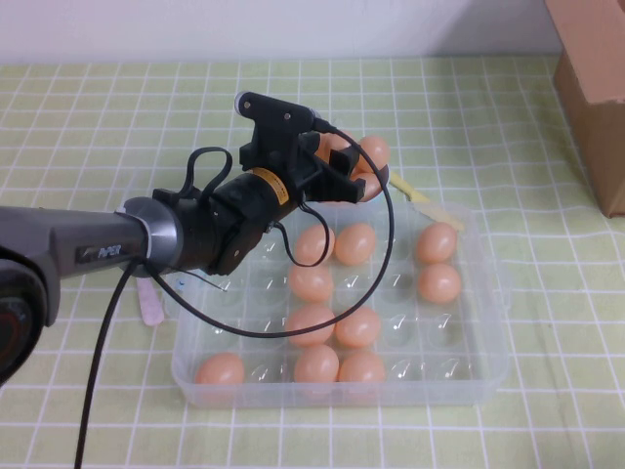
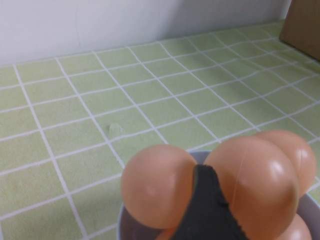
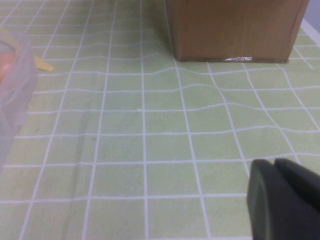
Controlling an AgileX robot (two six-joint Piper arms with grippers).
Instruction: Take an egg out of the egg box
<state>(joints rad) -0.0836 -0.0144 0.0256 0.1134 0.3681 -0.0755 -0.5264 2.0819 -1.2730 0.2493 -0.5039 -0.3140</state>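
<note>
A counter [image 1: 98,117] covered in a green checked cloth fills the high view. On it sits the egg box [image 1: 469,376], a clear plastic tray with round cells, holding about eleven peach-orange eggs scattered across its cells. The left arm [image 1: 88,249] reaches in from the left, over the tray's far left corner. The left gripper [image 1: 354,178] hangs just beyond the tray's far edge, above a small pale bowl [image 2: 125,227] piled with more eggs. The egg [image 1: 375,151] sits at the top of that pile, right at the gripper's tip. In the left wrist view one dark fingertip [image 2: 210,210] lies between two eggs; whether the jaws pinch one cannot be told. A brown cardboard box [image 1: 591,88] stands at the far right corner, well apart from the tray. The right gripper [image 3: 282,200] shows only in its own wrist view, low over bare cloth near the cardboard box, jaws pressed together.
</note>
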